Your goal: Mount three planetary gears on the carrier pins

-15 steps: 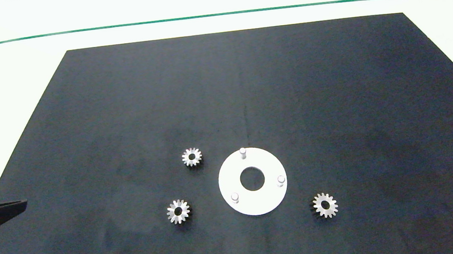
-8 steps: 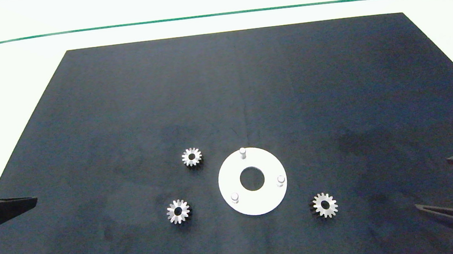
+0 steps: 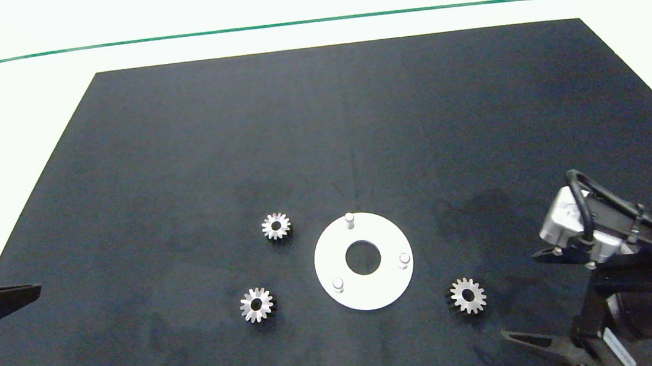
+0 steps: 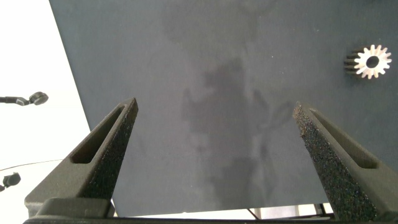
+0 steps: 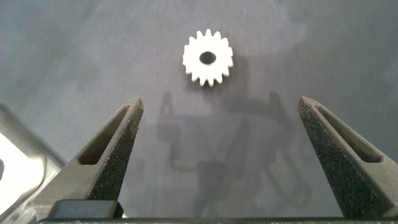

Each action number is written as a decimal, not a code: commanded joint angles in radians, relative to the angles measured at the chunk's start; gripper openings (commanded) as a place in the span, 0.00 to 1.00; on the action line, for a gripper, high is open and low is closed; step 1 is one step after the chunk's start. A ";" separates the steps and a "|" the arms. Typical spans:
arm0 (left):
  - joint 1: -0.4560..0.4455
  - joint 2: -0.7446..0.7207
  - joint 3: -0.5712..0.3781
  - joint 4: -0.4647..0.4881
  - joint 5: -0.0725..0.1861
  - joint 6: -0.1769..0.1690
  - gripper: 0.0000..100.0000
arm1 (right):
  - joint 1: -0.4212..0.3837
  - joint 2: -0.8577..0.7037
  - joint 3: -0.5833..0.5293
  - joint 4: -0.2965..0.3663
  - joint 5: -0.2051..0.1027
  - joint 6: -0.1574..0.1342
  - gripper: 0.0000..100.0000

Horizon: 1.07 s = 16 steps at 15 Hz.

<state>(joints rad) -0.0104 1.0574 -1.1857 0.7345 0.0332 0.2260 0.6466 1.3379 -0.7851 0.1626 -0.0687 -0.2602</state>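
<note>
Right gripper (image 5: 217, 112) is spread wide, empty, with one planetary gear (image 5: 208, 58) lying flat on the black mat (image 3: 321, 135) just ahead of its fingertips. Left gripper (image 4: 214, 112) hangs open at the mat's left edge. Two other gears (image 3: 276, 226) (image 3: 257, 304) sit left of the white carrier disc (image 3: 367, 292), pins (image 3: 350, 218) bare.

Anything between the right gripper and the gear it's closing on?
Nothing: the right wrist view shows only bare black mat between the open right gripper and the gear.

Three silver planetary gears (image 3: 276, 226) flat around disc; carrier pins (image 3: 349, 219) upright, bare.
</note>
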 commanded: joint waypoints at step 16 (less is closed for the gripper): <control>-0.006 -0.042 -0.006 0.037 0.002 0.006 1.00 | 0.051 0.238 -0.072 -0.041 -0.112 -0.001 0.87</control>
<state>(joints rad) -0.0164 1.0189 -1.1919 0.7668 0.0345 0.2304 0.6974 1.5760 -0.8572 0.1202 -0.1798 -0.2591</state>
